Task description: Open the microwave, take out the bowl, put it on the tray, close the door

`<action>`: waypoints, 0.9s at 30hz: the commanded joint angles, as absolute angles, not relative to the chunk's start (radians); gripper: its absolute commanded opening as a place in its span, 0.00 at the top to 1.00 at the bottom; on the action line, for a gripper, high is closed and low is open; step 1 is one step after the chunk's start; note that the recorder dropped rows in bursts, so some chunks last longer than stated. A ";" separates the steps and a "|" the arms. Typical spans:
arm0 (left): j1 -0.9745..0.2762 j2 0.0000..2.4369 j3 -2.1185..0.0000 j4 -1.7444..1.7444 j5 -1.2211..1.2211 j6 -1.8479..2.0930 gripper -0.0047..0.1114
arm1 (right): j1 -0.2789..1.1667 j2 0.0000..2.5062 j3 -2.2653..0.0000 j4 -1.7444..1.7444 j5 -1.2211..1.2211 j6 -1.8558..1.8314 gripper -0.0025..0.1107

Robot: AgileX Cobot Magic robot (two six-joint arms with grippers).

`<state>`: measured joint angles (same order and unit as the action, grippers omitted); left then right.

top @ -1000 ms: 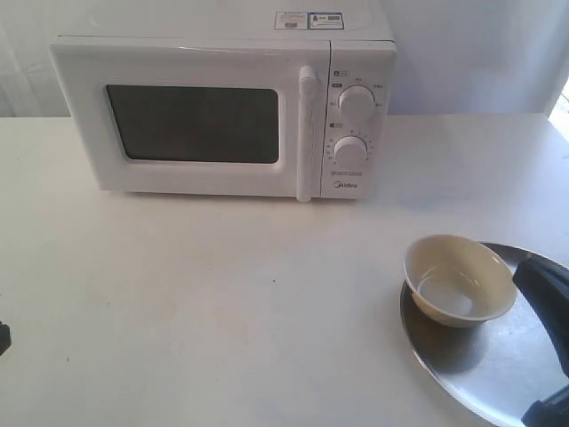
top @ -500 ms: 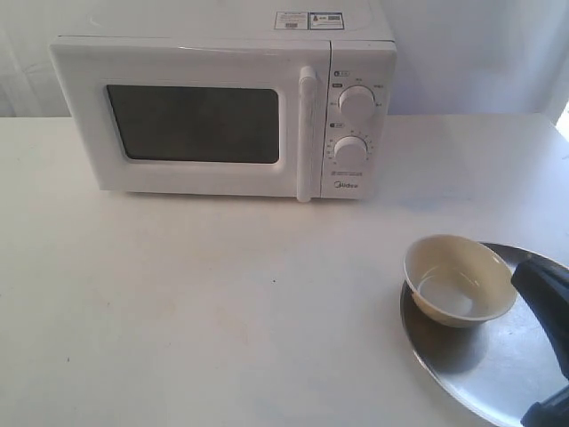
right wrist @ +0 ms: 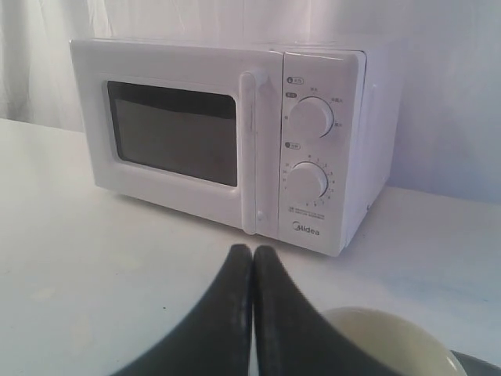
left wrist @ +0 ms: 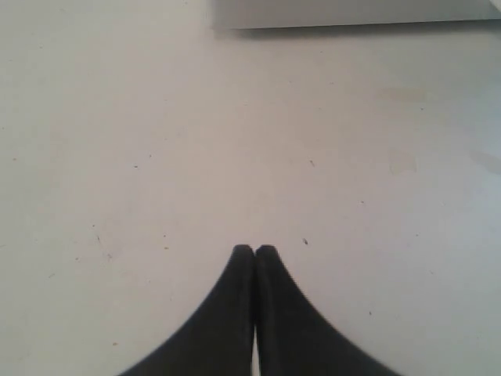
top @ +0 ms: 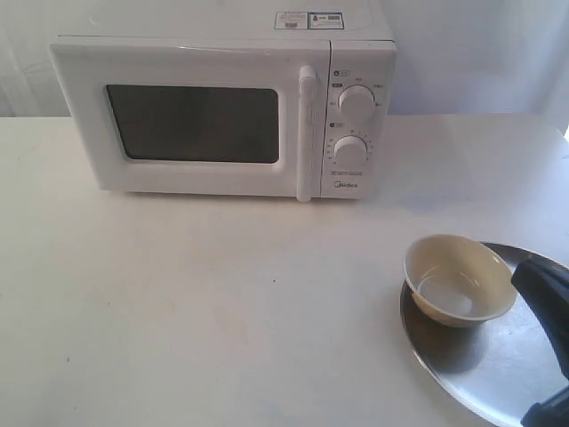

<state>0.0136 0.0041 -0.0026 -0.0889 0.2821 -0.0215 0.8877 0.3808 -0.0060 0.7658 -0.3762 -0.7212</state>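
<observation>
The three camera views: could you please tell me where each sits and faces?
Exterior: high before the table, looking down at the closed microwave, bowl on tray; right arm at the edge.
Left wrist: over the table, facing down; shut left gripper.
Right wrist: low, facing the microwave front; shut right gripper.
Shared: exterior and right wrist show microwave and bowl.

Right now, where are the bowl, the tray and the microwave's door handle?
bowl [top: 460, 283]: exterior view, its pale inside.
tray [top: 484, 369]: exterior view, bare metal beside the bowl.
door handle [top: 307, 133]: exterior view, middle of the white bar.
</observation>
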 commanded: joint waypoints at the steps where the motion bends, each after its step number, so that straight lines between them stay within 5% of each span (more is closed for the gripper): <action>1: 0.018 0.000 0.000 -0.104 0.285 -0.026 0.96 | 0.886 0.375 0.000 0.767 -0.381 -0.729 0.98; 23: 0.018 0.000 0.000 -0.095 0.285 -0.024 0.96 | 0.888 0.306 0.000 0.769 -0.355 -0.666 0.98; 27: 0.018 0.000 0.000 -0.095 0.285 -0.024 0.96 | 0.773 0.190 0.000 0.766 -0.189 -0.641 0.98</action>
